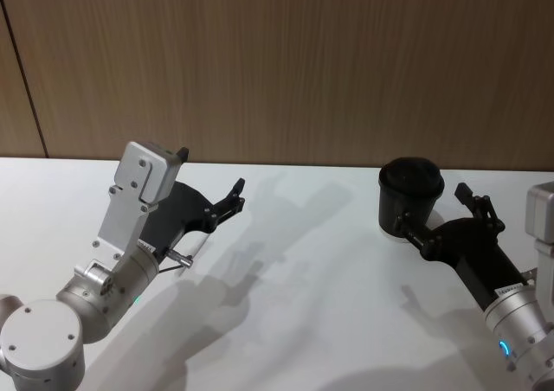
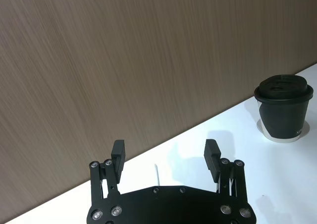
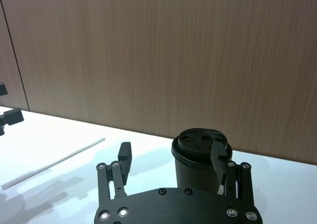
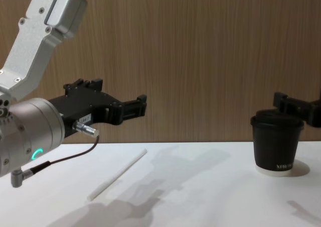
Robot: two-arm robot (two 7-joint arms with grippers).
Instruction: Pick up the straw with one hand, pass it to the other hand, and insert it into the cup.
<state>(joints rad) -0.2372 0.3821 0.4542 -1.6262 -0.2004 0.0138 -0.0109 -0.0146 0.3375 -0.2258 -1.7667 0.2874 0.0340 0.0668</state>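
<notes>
The white straw (image 4: 118,174) lies flat on the table, running diagonally; it also shows as the straw (image 3: 54,163) and as a short end of the straw (image 2: 156,172). My left gripper (image 1: 208,175) hovers above it, open and empty, fingers spread wide in the left wrist view of the gripper (image 2: 165,152). The black lidded cup (image 1: 411,196) stands upright at the right. My right gripper (image 1: 435,208) is open at lid height, right against the cup (image 3: 195,167) on its near right side, holding nothing.
A wood-panelled wall (image 1: 303,62) runs along the back edge of the white table (image 1: 320,270). The stretch of table between the straw and the cup (image 4: 276,146) is bare. A black cable (image 4: 65,159) loops from the left wrist.
</notes>
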